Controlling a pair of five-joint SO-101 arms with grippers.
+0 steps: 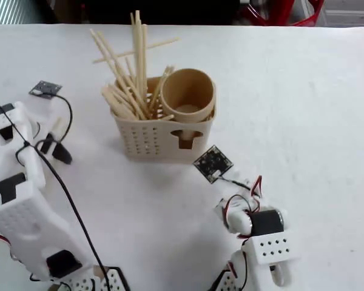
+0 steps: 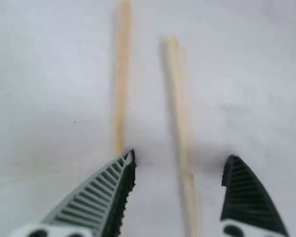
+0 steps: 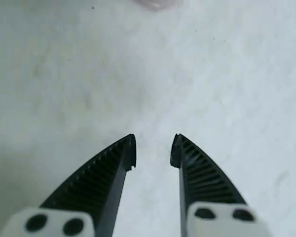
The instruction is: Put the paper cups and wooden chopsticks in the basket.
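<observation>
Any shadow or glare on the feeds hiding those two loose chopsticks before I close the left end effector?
Left wrist view: no glare; the two chopsticks throw only faint shadows on the table, both plain ahead of the left end effector. High view: even light on the basket.

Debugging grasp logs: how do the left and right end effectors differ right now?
The left end effector is open wide; the right end effector is open by a narrow gap. The left one straddles a chopstick, with a second chopstick ending at one fingertip; the right one has bare table under it. Shared: both point down at the table, and neither grips anything.
</observation>
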